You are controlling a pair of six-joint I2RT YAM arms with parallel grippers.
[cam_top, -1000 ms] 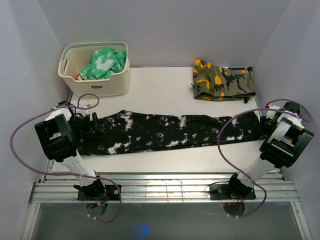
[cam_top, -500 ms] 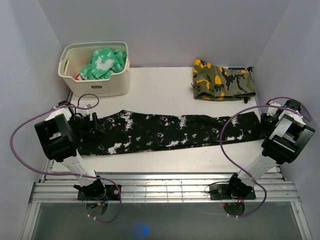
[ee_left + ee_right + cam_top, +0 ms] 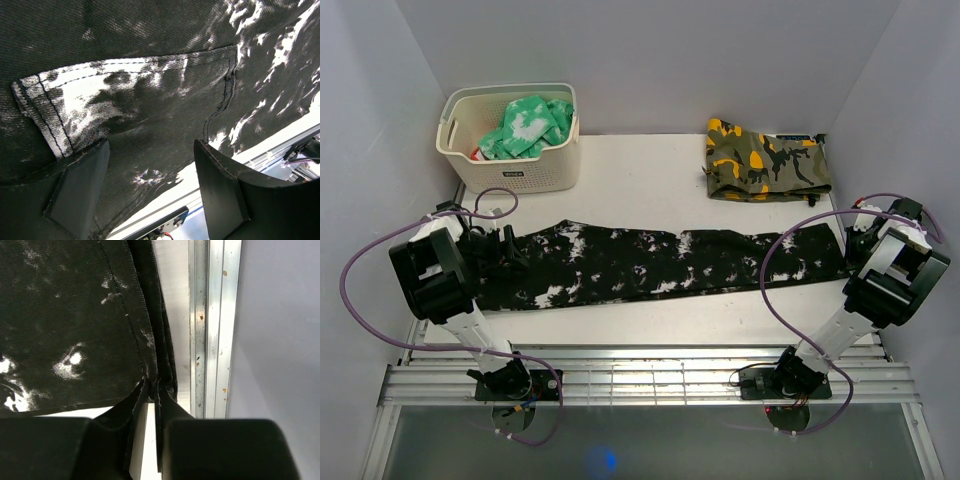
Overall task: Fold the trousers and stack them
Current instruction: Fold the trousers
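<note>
The black, white-speckled trousers (image 3: 650,262) lie stretched flat across the table from left to right. My left gripper (image 3: 505,250) is at their left end; in the left wrist view it (image 3: 150,167) stands open just over the cloth (image 3: 150,100) beside a white-splashed back pocket (image 3: 125,85), at the near edge. My right gripper (image 3: 850,240) is at their right end. In the right wrist view it (image 3: 152,390) is shut on the trousers' (image 3: 65,315) edge, the layered hem pinched between the fingertips.
A cream basket (image 3: 470,150) holding a green-and-white garment (image 3: 528,122) stands at the back left. A folded camouflage garment (image 3: 767,160) lies at the back right. Metal rails (image 3: 640,375) run along the near edge, and a metal strip (image 3: 215,325) and the wall lie just right of the right gripper.
My right gripper has closed onto the trousers' right edge and its arm has shifted slightly to the right. The left arm and its open gripper have not moved.
</note>
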